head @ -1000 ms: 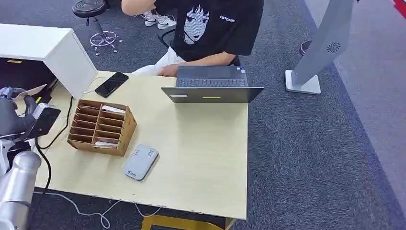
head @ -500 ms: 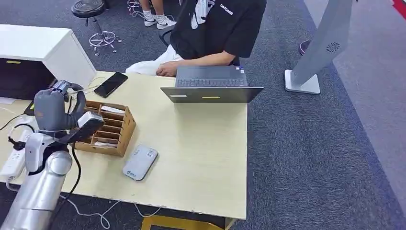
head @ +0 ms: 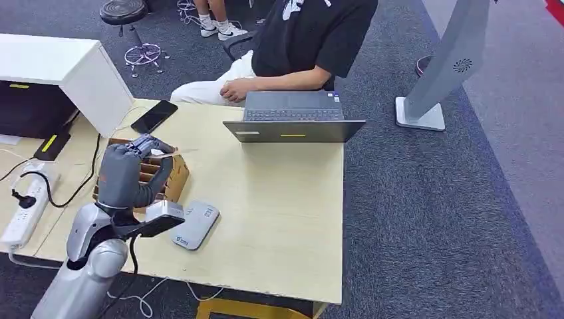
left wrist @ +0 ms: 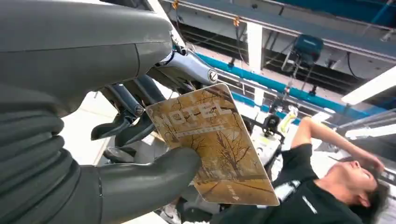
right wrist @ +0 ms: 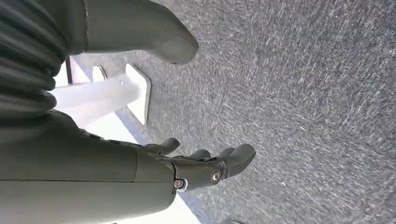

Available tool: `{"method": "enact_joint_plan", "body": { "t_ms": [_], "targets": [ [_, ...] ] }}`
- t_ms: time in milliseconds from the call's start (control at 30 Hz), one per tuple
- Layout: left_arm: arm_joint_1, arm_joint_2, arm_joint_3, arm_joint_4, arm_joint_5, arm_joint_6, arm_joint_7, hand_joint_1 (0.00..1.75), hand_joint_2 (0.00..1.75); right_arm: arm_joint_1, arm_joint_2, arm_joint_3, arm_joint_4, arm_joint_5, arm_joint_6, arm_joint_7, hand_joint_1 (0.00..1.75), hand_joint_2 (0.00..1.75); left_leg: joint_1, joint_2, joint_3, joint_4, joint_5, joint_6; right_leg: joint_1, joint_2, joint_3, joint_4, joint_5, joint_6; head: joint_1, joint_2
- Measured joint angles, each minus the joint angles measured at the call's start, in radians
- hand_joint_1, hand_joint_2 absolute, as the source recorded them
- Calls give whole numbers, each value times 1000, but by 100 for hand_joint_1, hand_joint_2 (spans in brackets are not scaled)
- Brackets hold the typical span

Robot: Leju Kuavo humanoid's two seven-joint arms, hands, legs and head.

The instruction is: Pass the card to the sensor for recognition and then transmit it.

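Note:
My left hand [head: 126, 174] hangs raised over the wooden card organiser [head: 178, 178] at the left of the table. In the left wrist view it pinches a tan card [left wrist: 215, 144] printed "HOTEL" between the thumb and the fingers. The grey card sensor [head: 196, 224] lies flat on the table just right of the hand's wrist and below it, towards the front edge. My right hand [right wrist: 140, 172] hangs over grey carpet with its fingers apart and nothing in it.
A person [head: 299, 46] sits behind an open laptop [head: 294, 119] at the table's [head: 279, 219] far edge. A phone [head: 154, 117] and a white cabinet [head: 60, 66] stand at the back left, a power strip [head: 25, 216] at the left. A white stand [head: 439, 73] rises at the right.
My left arm has swung from the far left edge rightward over the table, ending above the organiser near the sensor. The person has leaned back from the laptop.

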Motion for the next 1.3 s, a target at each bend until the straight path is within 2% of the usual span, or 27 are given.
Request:
{"method": "enact_joint_plan", "body": {
  "t_ms": [233,600,767,1300],
  "targets": [
    [83,9,-3,-49,47,-56,19,175,175,2,10,6,11,-49,-6,0,0,175,0,0,0,0,0,0,0,0,0,0,0,0,0,0],
    [228,9,3,-84,86,-43,13,175,175,10,19,23,19,-83,-18,0,0,175,0,0,0,0,0,0,0,0,0,0,0,0,0,0],
    [282,-5,32,-83,126,-28,-23,175,175,15,19,38,20,-91,-19,-3,0,175,0,0,0,0,0,0,0,-1,0,0,0,0,0,0],
    [336,-45,100,-66,167,-18,-63,175,175,16,19,65,20,-108,-19,-6,0,175,0,0,0,0,0,0,0,-1,1,0,0,0,0,0]
  ]
}}
